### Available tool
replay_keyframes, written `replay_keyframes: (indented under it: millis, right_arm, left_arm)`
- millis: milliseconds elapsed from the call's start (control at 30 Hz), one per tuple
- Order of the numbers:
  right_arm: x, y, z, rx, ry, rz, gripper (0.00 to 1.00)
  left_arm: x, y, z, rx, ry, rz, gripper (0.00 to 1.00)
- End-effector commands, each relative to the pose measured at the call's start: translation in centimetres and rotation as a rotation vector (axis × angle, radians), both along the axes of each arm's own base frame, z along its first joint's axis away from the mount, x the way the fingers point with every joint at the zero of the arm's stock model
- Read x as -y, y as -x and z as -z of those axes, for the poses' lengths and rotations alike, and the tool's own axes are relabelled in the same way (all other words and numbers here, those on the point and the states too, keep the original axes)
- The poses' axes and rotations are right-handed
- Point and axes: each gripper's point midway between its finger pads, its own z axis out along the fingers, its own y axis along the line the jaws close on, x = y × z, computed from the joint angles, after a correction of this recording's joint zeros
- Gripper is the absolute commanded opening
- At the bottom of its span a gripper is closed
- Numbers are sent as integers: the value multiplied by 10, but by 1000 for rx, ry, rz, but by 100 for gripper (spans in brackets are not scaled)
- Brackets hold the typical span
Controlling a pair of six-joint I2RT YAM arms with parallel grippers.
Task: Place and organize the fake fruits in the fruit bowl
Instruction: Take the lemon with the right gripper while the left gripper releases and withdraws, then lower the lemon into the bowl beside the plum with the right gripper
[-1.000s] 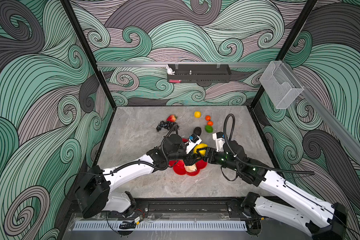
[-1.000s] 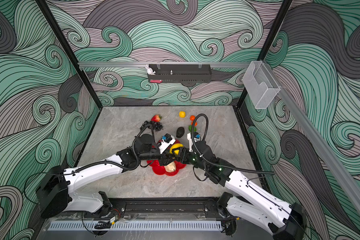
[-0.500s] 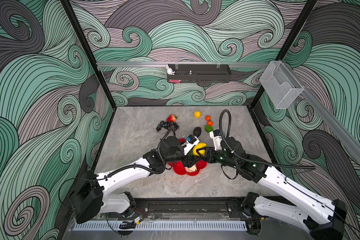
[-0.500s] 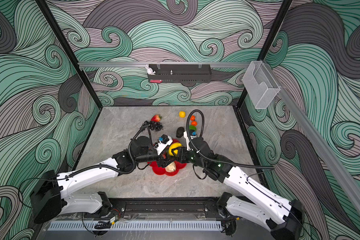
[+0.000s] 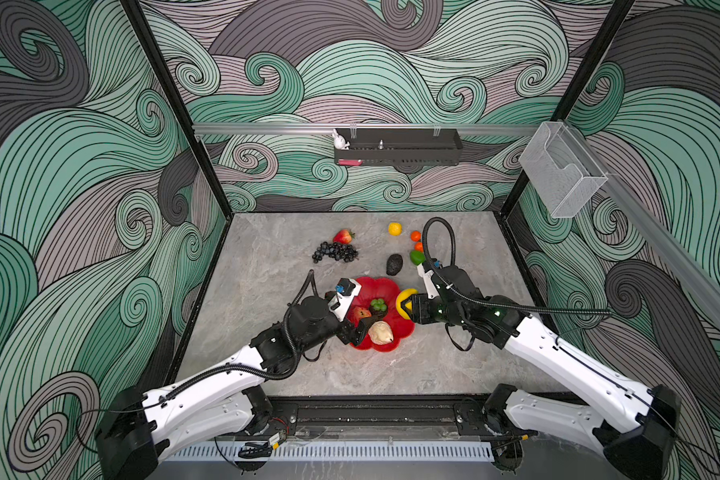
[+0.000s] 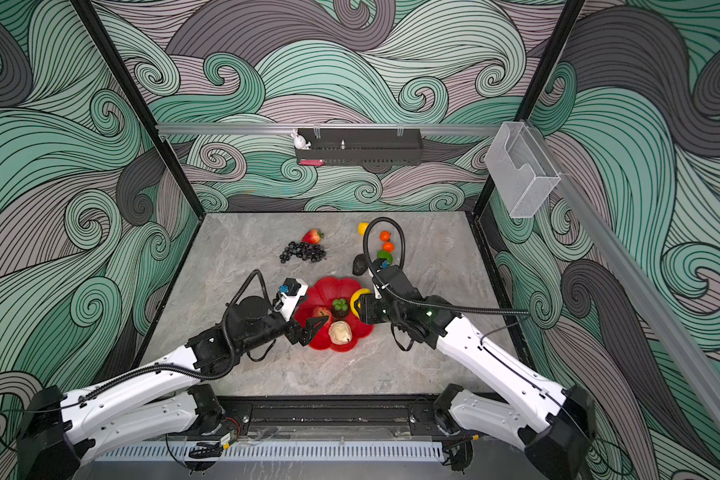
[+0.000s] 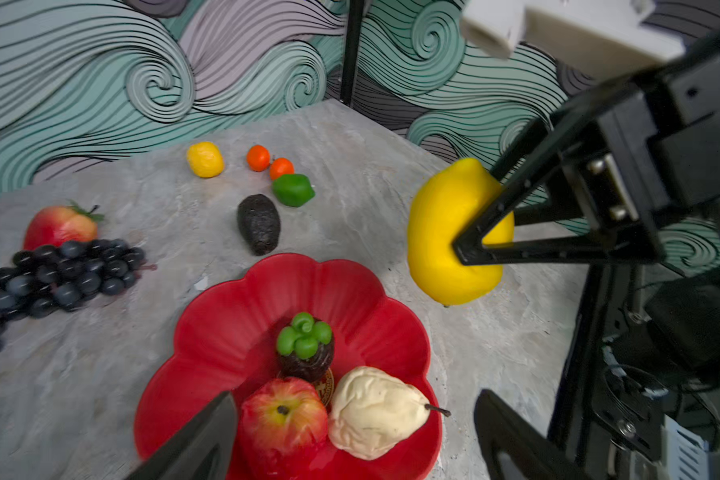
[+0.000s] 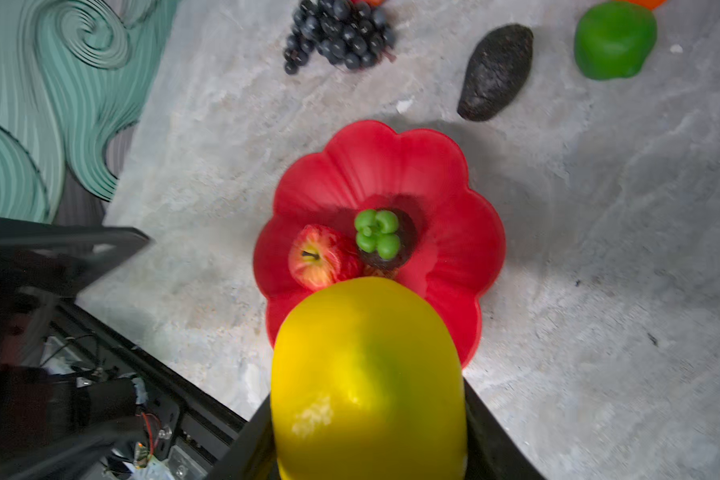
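The red scalloped fruit bowl [image 5: 375,289] [image 8: 391,166] holds a red apple [image 7: 283,419], a beige pear [image 7: 375,411] and a dark fruit with a green top [image 7: 306,353]. My left gripper [image 7: 354,401] [image 6: 314,328] is open at the bowl's near-left rim, with apple and pear lying in the bowl below its empty fingers. My right gripper [image 8: 366,399] [image 5: 408,305] is shut on a large yellow lemon [image 7: 445,232], held above the bowl's right rim. On the table behind lie grapes [image 5: 335,252], a strawberry [image 5: 343,236], an avocado [image 5: 394,264], a lime [image 5: 416,257], two oranges [image 5: 415,236] and a small lemon [image 5: 395,228].
A black wall tray [image 5: 398,147] with a white rabbit figure [image 5: 340,140] hangs on the back rail. A clear bin [image 5: 562,174] hangs on the right wall. Patterned walls close in the grey table on three sides.
The left jaws have spread wide and the left arm has drawn back toward the near left, leaving the lemon to the right gripper. The right gripper now holds the lemon at the right rim.
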Motion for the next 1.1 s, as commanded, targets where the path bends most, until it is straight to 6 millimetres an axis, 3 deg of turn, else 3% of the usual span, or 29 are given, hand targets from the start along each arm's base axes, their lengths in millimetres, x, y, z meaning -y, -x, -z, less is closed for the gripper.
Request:
replay_keyframes:
  millis: [0, 233, 300, 667, 1067]
  right_arm:
    - [8, -5, 11, -26, 87, -15, 47]
    - [2, -17, 38, -105, 146, -11, 50]
    - [-1, -19, 45, -129, 156, -14, 50]
    - [-10, -34, 71, -191, 175, 8, 49]
    - [-20, -35, 96, -267, 174, 3, 49]
  left_arm:
    - [-31, -14, 10, -15, -19, -184, 93]
    - [-55, -16, 19, -18, -47, -287, 94]
    - [-61, -17, 20, -10, -39, -317, 98]
    - [-65, -18, 27, -9, -30, -335, 99]
    - [-67, -17, 28, -6, -18, -334, 99]
